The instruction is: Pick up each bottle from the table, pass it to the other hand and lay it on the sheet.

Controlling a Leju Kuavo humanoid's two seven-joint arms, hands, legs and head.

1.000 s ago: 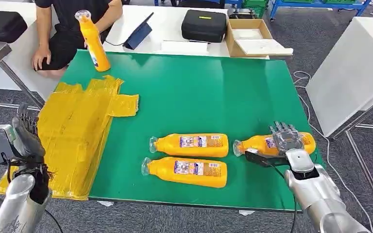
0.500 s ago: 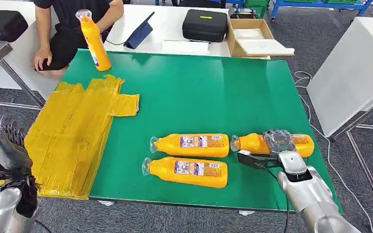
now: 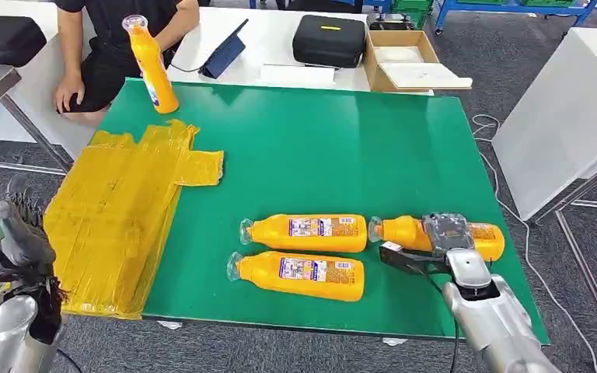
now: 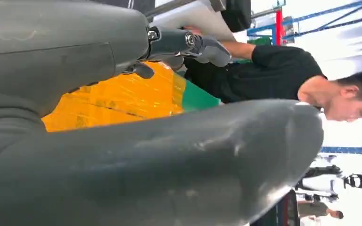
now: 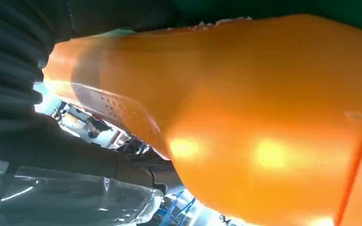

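Head view: the rightmost bottle lies on its side near the green table's front right corner, cap pointing left, and the right hand is wrapped over its middle — fingers curled around the orange body. Just left of it two more bottles lie on their sides, one behind the other, caps left. A fourth bottle stands upright at the far left corner, near a seated person. The yellow sheet covers the table's left side. The left hand hovers off the table's front left edge — open, holding nothing.
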